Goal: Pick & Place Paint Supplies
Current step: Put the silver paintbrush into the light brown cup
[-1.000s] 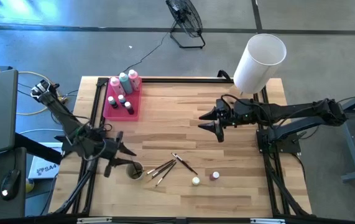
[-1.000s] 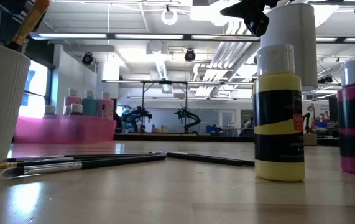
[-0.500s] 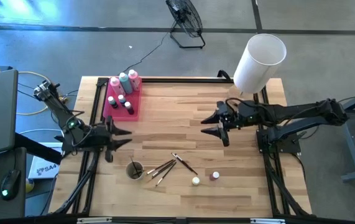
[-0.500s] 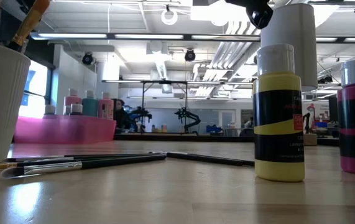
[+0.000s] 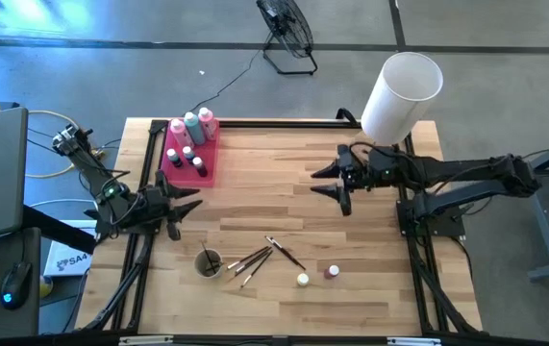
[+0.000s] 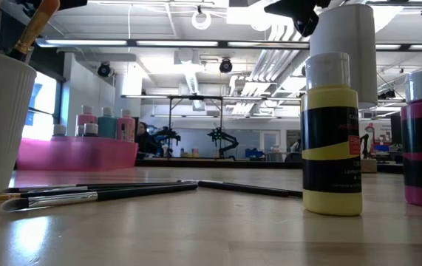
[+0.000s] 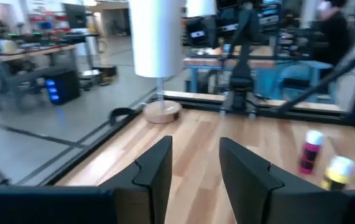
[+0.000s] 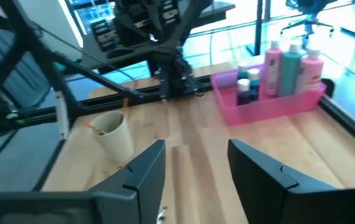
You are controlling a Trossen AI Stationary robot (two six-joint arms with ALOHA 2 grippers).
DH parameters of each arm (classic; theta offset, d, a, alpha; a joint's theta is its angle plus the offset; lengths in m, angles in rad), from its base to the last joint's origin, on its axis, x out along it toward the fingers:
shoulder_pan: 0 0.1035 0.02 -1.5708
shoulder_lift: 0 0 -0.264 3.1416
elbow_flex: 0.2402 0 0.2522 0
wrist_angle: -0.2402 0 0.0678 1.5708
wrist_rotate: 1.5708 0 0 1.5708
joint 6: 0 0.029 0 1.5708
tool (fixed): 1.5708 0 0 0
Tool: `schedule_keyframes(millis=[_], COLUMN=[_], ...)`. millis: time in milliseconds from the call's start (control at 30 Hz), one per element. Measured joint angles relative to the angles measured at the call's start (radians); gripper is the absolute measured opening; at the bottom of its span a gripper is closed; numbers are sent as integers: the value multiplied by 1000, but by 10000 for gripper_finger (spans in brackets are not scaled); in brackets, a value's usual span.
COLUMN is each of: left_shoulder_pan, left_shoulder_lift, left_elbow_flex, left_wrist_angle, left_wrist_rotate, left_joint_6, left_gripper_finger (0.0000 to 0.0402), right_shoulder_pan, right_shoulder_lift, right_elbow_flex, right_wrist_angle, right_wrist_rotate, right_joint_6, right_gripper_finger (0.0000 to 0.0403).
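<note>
Two pink squeeze bottles and a teal one (image 5: 191,126) stand with small pots in the pink tray (image 5: 180,174) at the far left. Several dark-handled brushes (image 5: 262,256) lie flat near the front edge, beside a white cup (image 5: 209,263) that holds more brushes. A yellow pot (image 5: 302,280) and a pink pot (image 5: 333,273) stand upright to their right. My left gripper (image 5: 186,205) hangs open at the table's left edge, pointing level toward the right, between tray and cup. My right gripper (image 5: 324,181) hangs open above the table's middle right, pointing left. Neither holds anything.
A big white cylinder lampshade (image 5: 401,96) stands at the far right corner, close behind my right arm. A black frame (image 5: 147,154) runs along the table's edges. Bare wood lies between the two grippers. In the low view the yellow pot (image 6: 332,133) stands nearest.
My left gripper has drawn back from above the white cup toward the table's far edge and a little up, tipping from slanting down to level; it is still moving slowly. Nothing on the table has moved.
</note>
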Motion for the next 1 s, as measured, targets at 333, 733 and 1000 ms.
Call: schedule_keyframes(millis=[333,733,1000], left_shoulder_pan=[0,0,-1], left_shoulder_lift=[-3,-3,-3], left_elbow_flex=[0,0,0], left_wrist_angle=[-8,-3,-5], left_wrist_rotate=[-59,-12,172], left_joint_6=[80,123,122], left_gripper_finger=[132,132,132], right_shoulder_pan=[-85,-85,-85], right_shoulder_lift=[-19,-19,-19], right_elbow_flex=[0,0,0], right_wrist_angle=[-23,-15,-15], right_wrist_rotate=[-103,-104,-107], right_joint_6=[-56,-71,-69], right_gripper_finger=[71,28,32])
